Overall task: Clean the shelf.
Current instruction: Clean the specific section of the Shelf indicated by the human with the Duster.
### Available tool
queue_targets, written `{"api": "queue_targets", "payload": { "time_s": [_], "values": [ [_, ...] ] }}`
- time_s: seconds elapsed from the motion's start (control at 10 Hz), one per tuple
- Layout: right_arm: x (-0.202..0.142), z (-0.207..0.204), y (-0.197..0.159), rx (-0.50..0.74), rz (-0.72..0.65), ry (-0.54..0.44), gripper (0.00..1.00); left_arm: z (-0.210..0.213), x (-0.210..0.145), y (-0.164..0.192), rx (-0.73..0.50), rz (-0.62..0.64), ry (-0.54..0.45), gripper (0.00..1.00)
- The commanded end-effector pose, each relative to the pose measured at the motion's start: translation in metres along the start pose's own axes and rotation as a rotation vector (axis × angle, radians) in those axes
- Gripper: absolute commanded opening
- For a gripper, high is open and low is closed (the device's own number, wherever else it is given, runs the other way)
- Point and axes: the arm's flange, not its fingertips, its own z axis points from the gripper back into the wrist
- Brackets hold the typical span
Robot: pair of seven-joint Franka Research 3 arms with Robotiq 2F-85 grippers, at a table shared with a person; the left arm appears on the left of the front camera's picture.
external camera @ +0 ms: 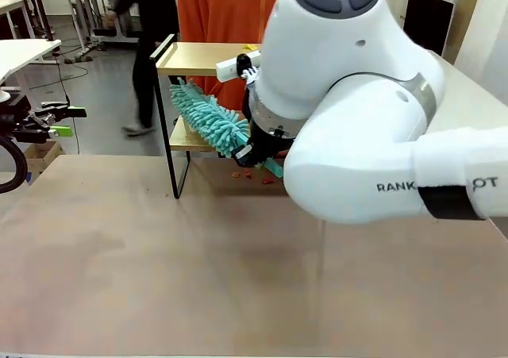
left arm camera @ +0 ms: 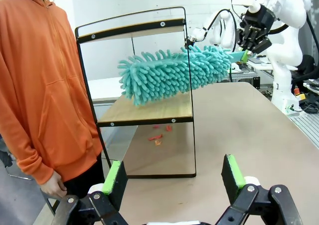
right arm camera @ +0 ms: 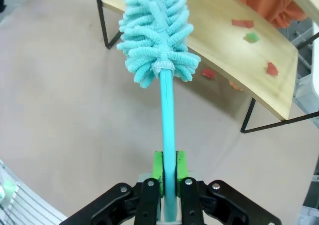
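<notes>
1. My right gripper (right arm camera: 168, 167) is clamped on the handle of a fluffy teal duster (right arm camera: 157, 25).
2. The duster's head lies between the boards of the two-tier wood-and-black-wire shelf (left arm camera: 144, 114), which stands on the brown surface (external camera: 159, 279).
3. Red and green scraps (right arm camera: 242, 23) dot the lower board, and a person in orange (left arm camera: 40, 85) stands at the far side.
4. My left gripper (left arm camera: 172, 177) gapes wide, empty.

Right arm (external camera: 373, 128) reads "RANK" and "OT"

There was one shelf (left arm camera: 144, 121) with two wood boards, and one teal duster (left arm camera: 169, 75). Two claws were counted: the left claw (left arm camera: 173, 172) and the right claw (right arm camera: 168, 167). At least seven small coloured scraps (right arm camera: 242, 23) could be made out, four on a board and three on the tabletop (right arm camera: 75, 110). Two people stood by: one person in orange (left arm camera: 35, 85) and one person farther off (external camera: 155, 40).
</notes>
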Motion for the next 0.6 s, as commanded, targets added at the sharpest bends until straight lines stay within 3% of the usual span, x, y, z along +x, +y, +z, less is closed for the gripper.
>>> {"api": "queue_targets", "payload": {
  "time_s": [0.0,0.5],
  "values": [
    [0.025,-0.006,0.032,-0.02,-0.066,-0.044,0.13,0.001,0.002,0.0,-0.001,-0.003,0.001,1.0],
    [0.053,-0.024,0.058,-0.001,-0.236,0.023,0.13,0.001,0.002,0.0,-0.001,-0.003,0.001,1.0]
  ]
}}
